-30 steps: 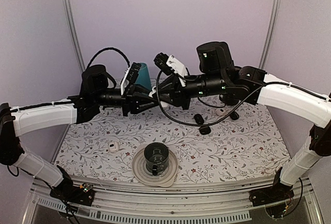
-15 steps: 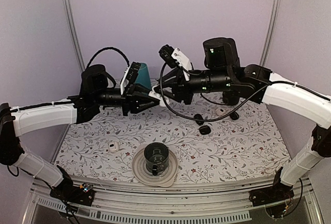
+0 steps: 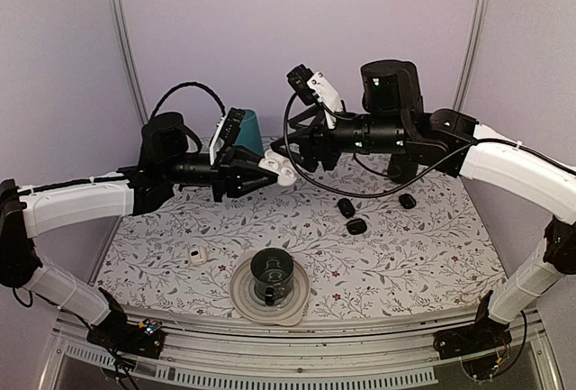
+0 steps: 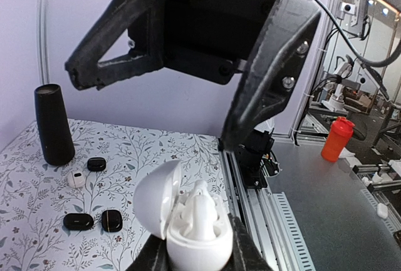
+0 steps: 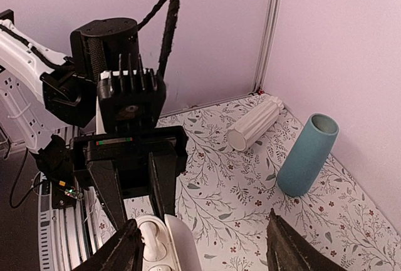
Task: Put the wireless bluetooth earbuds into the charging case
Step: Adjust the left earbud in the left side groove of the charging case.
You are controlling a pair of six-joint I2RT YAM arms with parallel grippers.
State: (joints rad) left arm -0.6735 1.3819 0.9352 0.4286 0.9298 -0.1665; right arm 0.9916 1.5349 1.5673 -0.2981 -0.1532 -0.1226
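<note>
Since a second ago our right gripper (image 4: 152, 105) has drawn back up and to the right, off the charging case (image 4: 194, 236). Its jaws have spread and now stand wide apart with nothing between them, facing the case from just beyond it.

We see both arms stretched over the far half of the flower-patterned table (image 3: 432, 255), meeting in the air above its middle. Our left gripper (image 3: 261, 172) is clamped on the lower half of the case and holds it clear of the table. The lid is swung open. In the left wrist view a white earbud (image 4: 202, 205) sits in the well, and we cannot tell whether a second one lies beside it.

A teal vase (image 5: 307, 155) stands upright by the back wall, with a white ribbed cylinder (image 5: 254, 124) lying on its side near it. A tall black tapered tumbler (image 4: 53, 124) stands upright further along the table.

At the near edge a dark cup (image 3: 272, 271) sits on a pale plate (image 3: 241, 298). Three black oval objects (image 3: 357, 225) lie loose on the cloth under our right arm, near one another but apart. A tiny white piece (image 3: 198, 255) lies to the left of the plate, well apart from the case.
</note>
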